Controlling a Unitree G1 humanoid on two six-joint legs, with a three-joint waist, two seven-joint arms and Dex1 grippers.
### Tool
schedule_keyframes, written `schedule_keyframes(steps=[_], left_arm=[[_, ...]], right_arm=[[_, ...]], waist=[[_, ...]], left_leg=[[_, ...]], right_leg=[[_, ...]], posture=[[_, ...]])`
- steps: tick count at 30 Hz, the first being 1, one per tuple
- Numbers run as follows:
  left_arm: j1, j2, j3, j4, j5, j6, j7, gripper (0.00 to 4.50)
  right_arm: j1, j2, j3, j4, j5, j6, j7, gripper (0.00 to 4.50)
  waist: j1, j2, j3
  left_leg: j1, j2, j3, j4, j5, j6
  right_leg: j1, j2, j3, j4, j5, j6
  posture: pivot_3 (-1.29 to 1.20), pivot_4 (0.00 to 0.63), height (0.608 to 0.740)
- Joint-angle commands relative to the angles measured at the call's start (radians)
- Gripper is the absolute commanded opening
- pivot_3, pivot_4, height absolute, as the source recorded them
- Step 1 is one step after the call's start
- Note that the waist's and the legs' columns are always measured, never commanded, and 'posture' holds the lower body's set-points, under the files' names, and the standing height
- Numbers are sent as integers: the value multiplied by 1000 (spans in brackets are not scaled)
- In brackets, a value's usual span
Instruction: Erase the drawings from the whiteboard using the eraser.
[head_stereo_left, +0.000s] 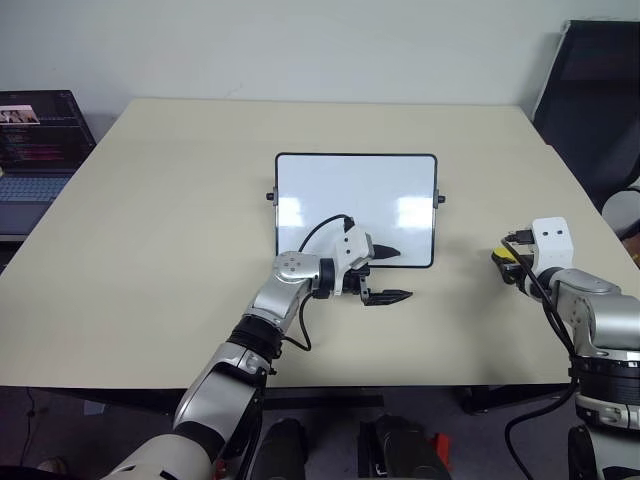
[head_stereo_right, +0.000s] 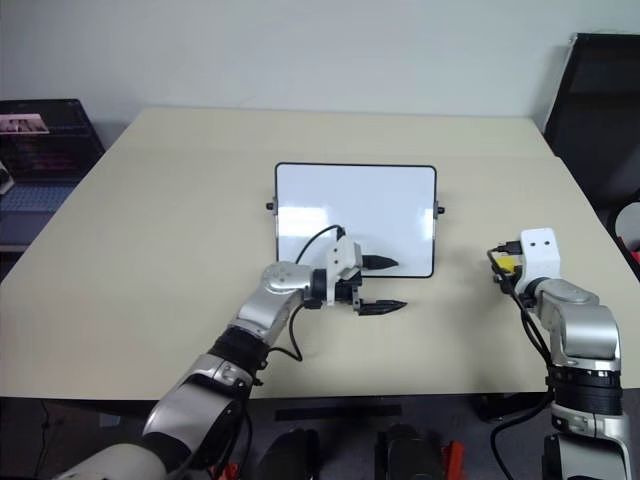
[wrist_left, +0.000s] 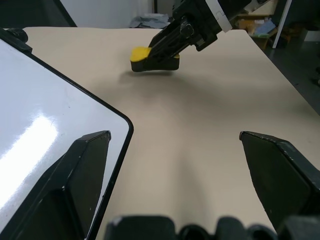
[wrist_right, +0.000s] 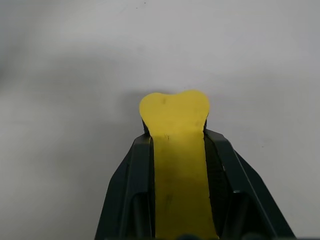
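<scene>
On the table: a pale beige matte tabletop (head_stereo_left: 150, 250) carries a rectangular white board with a thin black frame (head_stereo_left: 355, 205), lying flat near the middle; a dark laptop with a lit screen (head_stereo_left: 35, 150) sits off its far left edge.
Eraser, place: the small yellow foam block with a dark underside (wrist_left: 150, 57) is well to the right of the board, at or just above the tabletop; whether it rests on the surface cannot be told.
Right gripper (head_stereo_left: 508, 262): clenched on the yellow block, fingers pinching its two long sides, the block's front end bulging out past the fingertips in the right wrist view.
Left gripper (head_stereo_left: 388, 273): released, jaws spread wide and empty, pointing right at the board's near right corner, one finger over the board, the other over bare table.
Drawings: no ink marks can be made out on the board's white face; glare patches cover part of it.
Handling, judged: the block looks light and soft, squeezing under the pinch, so a side grip at mid-length suits it, dark face down.
Board, judged: thin, stiff and slick, likely to slide under wiping; the open left gripper is well placed to steady its corner.
</scene>
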Motion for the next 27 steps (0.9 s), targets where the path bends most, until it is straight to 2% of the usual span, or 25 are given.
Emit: schedule_keyframes(steps=[1, 3, 4, 5, 12, 13, 16, 20, 27], left_arm=[[-20, 0, 17, -34, -7, -14, -3, 4500], [-22, 1, 19, -31, -6, -15, -3, 4500], [-23, 2, 19, -30, -6, -16, -2, 4500], [-23, 2, 19, -30, -6, -15, -2, 4500], [-22, 5, 21, -31, -4, -14, 5, 4500], [-23, 5, 21, -31, -4, -14, 5, 4500], [-27, 11, 25, -29, -4, -15, 7, 4500], [-23, 42, 99, -71, -34, 6, 81, 4500], [54, 99, 383, -189, -56, 28, 509, 4500]], right_arm=[[-21, -2, -18, -12, 14, -21, -12, 965], [-23, 2, -22, -10, 26, -17, -10, 965], [-24, 4, -25, -8, 33, -15, -9, 1687], [-24, 4, -26, -8, 36, -14, -11, 1903], [-27, -7, -24, 5, 35, -27, -19, 4299], [-27, -8, -24, 7, 36, -29, -19, 4481], [-30, -10, -31, 11, 31, -42, -29, 4481], [-51, 38, -129, -19, 25, -106, -138, 4481], [-13, 84, -187, -27, -26, -359, -281, 4481]], waist=[[0, 0, 0], [0, 0, 0], [0, 0, 0], [0, 0, 0], [0, 0, 0], [0, 0, 0], [0, 0, 0], [-1, 0, 0], [-2, 0, 0]], left_leg=[[0, 0, 0, 0, 0, 0], [0, 0, 0, 0, 0, 0], [0, 0, 0, 0, 0, 0], [0, 0, 0, 0, 0, 0], [0, 0, 0, 0, 0, 0], [0, 0, 0, 0, 0, 0], [0, 0, 0, 0, 0, 0], [0, 0, 0, 0, 0, 0], [0, 2, 0, 0, 0, 0]], right_leg=[[0, 0, 0, 0, 0, 0], [0, 0, 0, 0, 0, 0], [0, 0, 0, 0, 0, 0], [0, 0, 0, 0, 0, 0], [0, 0, 0, 0, 0, 0], [0, 0, 0, 0, 0, 0], [0, 0, 0, 0, 0, 0], [0, 0, 0, 0, 0, 0], [0, 0, 1, 0, 0, 0]], posture=[[0, 150, 740], [0, 150, 740], [0, 150, 740], [0, 150, 740], [0, 150, 740], [0, 150, 740], [0, 150, 740], [0, 150, 740], [0, 150, 740]])
